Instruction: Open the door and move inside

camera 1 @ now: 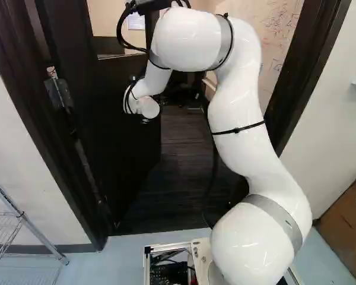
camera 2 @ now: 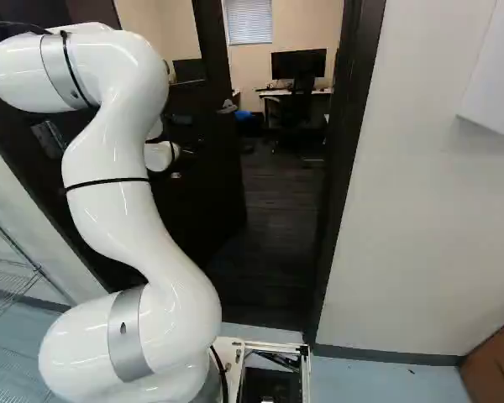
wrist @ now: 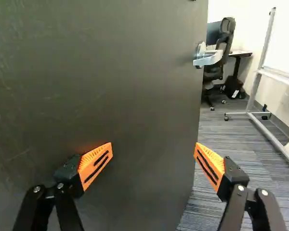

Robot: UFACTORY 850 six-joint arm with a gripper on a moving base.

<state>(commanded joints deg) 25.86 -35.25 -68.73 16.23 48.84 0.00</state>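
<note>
Black door [wrist: 106, 82] stands partly open, swung away from the base [camera 2: 273, 346]. Silver handle [wrist: 212, 58] is ahead of the tool [wrist: 153, 148], near the door's free edge. Tool is released, orange pads [wrist: 94, 161] spread wide, nothing gripped. Contact with the door seems possible but cannot be confirmed. Hazard: the door may swing back if not pressed. Further hazard: driving in too far right could catch the base on the door frame [camera 2: 344, 168].
</note>
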